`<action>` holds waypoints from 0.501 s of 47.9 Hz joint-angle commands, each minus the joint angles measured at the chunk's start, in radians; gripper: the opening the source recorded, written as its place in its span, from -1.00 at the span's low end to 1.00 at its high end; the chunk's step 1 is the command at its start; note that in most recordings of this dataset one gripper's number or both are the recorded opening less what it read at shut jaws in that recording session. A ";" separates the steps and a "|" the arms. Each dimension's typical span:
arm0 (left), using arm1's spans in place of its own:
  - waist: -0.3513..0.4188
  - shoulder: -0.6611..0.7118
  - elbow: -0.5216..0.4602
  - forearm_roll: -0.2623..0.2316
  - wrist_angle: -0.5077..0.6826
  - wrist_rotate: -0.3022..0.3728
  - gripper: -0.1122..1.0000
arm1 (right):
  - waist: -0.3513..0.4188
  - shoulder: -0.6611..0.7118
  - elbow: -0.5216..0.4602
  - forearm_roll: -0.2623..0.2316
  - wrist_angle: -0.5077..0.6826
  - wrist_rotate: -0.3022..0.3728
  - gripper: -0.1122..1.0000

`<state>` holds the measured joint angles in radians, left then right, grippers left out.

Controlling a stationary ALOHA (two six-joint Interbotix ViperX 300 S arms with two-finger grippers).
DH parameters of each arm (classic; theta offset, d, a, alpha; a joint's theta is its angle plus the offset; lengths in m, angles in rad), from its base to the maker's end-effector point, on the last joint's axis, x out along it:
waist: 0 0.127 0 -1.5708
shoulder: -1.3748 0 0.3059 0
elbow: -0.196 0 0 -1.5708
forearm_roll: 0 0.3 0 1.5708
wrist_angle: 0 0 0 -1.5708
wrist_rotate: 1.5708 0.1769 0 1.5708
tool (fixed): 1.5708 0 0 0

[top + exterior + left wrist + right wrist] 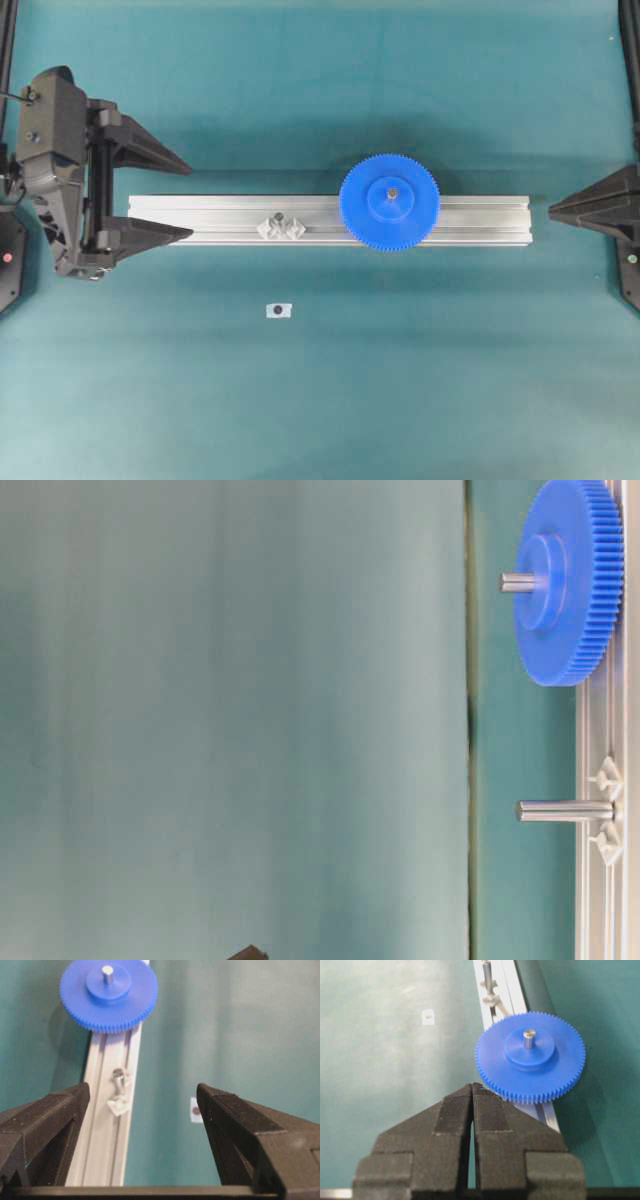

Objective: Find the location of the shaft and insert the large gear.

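Left gripper: we see matte black plastic, two tapered wedge fingers with grainy faces.
Left wrist housing: black, rounded, small screws, thin cable at 9 o'clock.
Right gripper: black, blocky, textured pads.

You see the large gear as bright blue plastic, matt with a soft sheen, its rim finely ridged. Through its hub pokes a smooth, shiny grey metal pin. The rail ahead of your left hand is brushed, grooved aluminium; the shaft on it is polished metal in a white plastic bracket. Both hands are matt black, their pads finely textured. The table looks like dull teal cloth.
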<state>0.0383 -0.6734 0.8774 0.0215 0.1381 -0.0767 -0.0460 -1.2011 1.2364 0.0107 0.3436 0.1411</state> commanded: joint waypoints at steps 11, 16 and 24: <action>-0.006 -0.015 -0.005 0.000 -0.009 0.002 0.76 | -0.003 0.008 -0.009 -0.002 -0.009 0.009 -0.76; -0.009 -0.017 -0.006 0.002 -0.009 0.002 0.76 | -0.002 0.008 -0.008 -0.002 -0.009 0.009 -0.76; -0.009 -0.017 -0.005 0.002 -0.009 0.002 0.76 | -0.002 0.008 -0.006 -0.002 -0.009 0.009 -0.76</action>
<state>0.0337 -0.6857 0.8866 0.0215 0.1381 -0.0767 -0.0460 -1.2011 1.2395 0.0107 0.3436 0.1411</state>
